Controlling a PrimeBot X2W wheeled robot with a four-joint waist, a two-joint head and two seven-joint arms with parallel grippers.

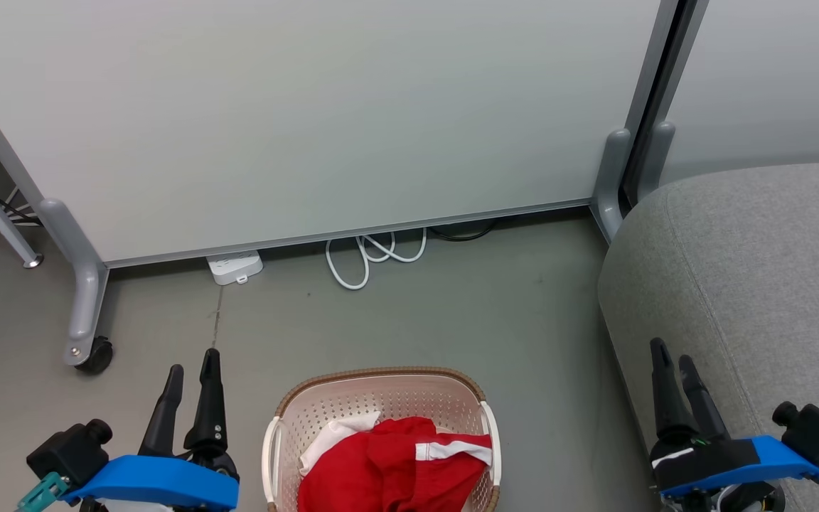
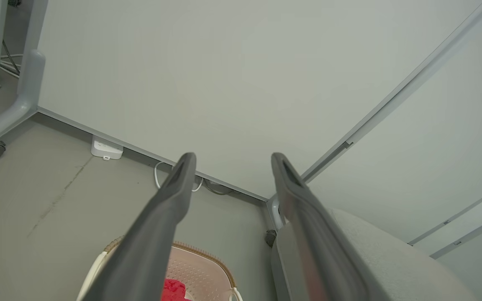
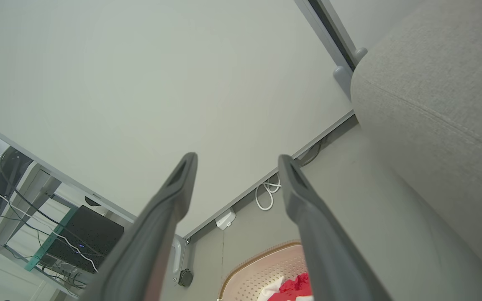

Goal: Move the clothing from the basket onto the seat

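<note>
Clothing (image 1: pixel 395 462): crumpled red-and-white fabric, inside oval cream perforated plastic basket (image 1: pixel 381 387).
Left gripper (image 1: pixel 193 363): dark-fingered, left of basket, jaws wide, empty.
Basket: brown woven-look rim, between grippers.
Right gripper (image 1: pixel 672 352): right of basket, jaws wide, empty.
Seat (image 1: pixel 758 270): large grey fabric cushion, right of basket.

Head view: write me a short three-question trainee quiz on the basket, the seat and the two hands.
1. True or false: the red clothing lies inside the basket.
2. On which side of the basket, for the robot, is the seat? A: left. B: right. C: underneath it.
3. Fill in: the left hand and the right hand are both ____, holding nothing.

Key: 1 true; 2 B; 3 open.
</note>
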